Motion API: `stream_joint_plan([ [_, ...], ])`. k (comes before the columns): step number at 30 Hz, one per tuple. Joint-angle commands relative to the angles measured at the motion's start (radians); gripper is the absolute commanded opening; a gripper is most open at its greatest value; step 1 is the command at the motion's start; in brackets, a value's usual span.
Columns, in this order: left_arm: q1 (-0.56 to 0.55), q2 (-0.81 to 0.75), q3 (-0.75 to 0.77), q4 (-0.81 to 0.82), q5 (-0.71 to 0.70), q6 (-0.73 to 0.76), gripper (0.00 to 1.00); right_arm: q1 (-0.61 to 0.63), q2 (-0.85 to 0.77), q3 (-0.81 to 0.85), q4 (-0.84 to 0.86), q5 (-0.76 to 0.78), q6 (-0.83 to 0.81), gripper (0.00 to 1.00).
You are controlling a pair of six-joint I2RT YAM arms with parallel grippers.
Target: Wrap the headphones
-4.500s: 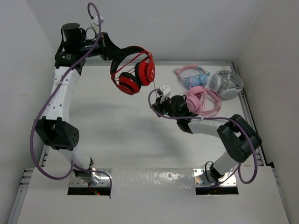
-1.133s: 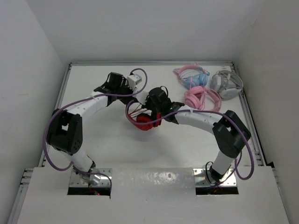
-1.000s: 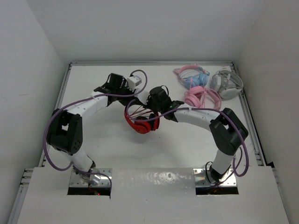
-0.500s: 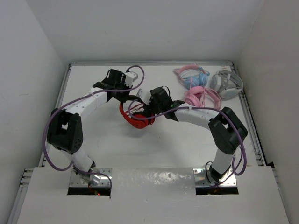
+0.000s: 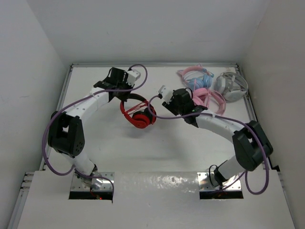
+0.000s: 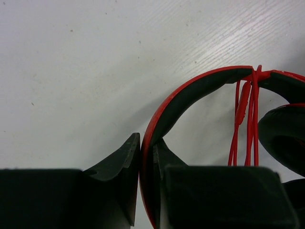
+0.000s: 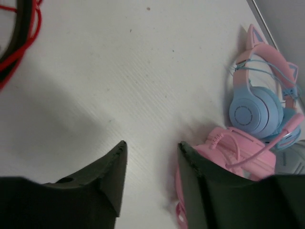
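The red headphones (image 5: 138, 115) are held up over the white table (image 5: 95, 138) left of centre, ear cups toward the front. Several turns of the thin red cable (image 6: 248, 119) cross the black-and-red headband (image 6: 190, 93). My left gripper (image 5: 127, 97) reaches down at the back of the band. In the left wrist view this gripper (image 6: 147, 145) is shut on the headband, one finger on each side. My right gripper (image 5: 181, 101) hovers to the right of the red headphones, apart from them. Its jaws (image 7: 152, 145) stand open over bare table with nothing between them.
Pink headphones (image 5: 208, 100) lie just right of my right gripper, close to its right finger (image 7: 200, 171). A pink-and-blue cat-ear pair (image 7: 259, 102) and a grey-white pair (image 5: 232, 86) sit at the back right. Walls (image 5: 38, 71) close in the table.
My right gripper has opened, let go of the red headphones and drawn back right toward the pink pair. The left gripper, still shut on the band, shifted the headphones slightly left and back.
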Motion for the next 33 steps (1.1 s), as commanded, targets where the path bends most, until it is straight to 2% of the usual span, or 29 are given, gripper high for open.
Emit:
stream_joint_plan([
  [1,0.007,-0.016,0.078,0.027,0.038,0.018,0.00,-0.008,-0.121,0.002,0.036,-0.086,0.104,0.43],
  [2,0.007,-0.016,0.081,0.018,0.057,0.042,0.00,-0.008,-0.145,0.006,0.022,-0.162,0.119,0.33],
  [4,0.005,-0.016,0.090,0.007,0.106,0.079,0.00,-0.006,-0.216,0.009,-0.001,-0.250,0.153,0.26],
  [6,0.002,-0.013,0.107,-0.011,0.141,0.133,0.00,0.003,-0.273,0.017,-0.011,-0.398,0.175,0.35],
  [8,-0.001,-0.009,0.127,-0.043,0.160,0.176,0.00,0.041,-0.301,0.018,-0.015,-0.443,0.176,0.46],
  [12,-0.015,0.004,0.173,-0.071,0.177,0.196,0.00,0.116,-0.307,0.037,-0.031,-0.488,0.142,0.57],
  [14,-0.027,0.008,0.185,-0.086,0.175,0.205,0.00,0.127,-0.278,0.073,-0.067,-0.535,0.152,0.57],
  [19,-0.060,0.004,0.189,-0.119,0.177,0.242,0.00,0.130,-0.221,0.109,-0.042,-0.597,0.196,0.47],
  [27,-0.088,0.010,0.184,-0.163,0.178,0.251,0.00,0.136,-0.190,0.107,0.022,-0.680,0.253,0.46],
  [33,-0.088,0.008,0.172,-0.172,0.172,0.260,0.00,0.164,-0.205,0.104,-0.019,-0.681,0.241,0.44],
])
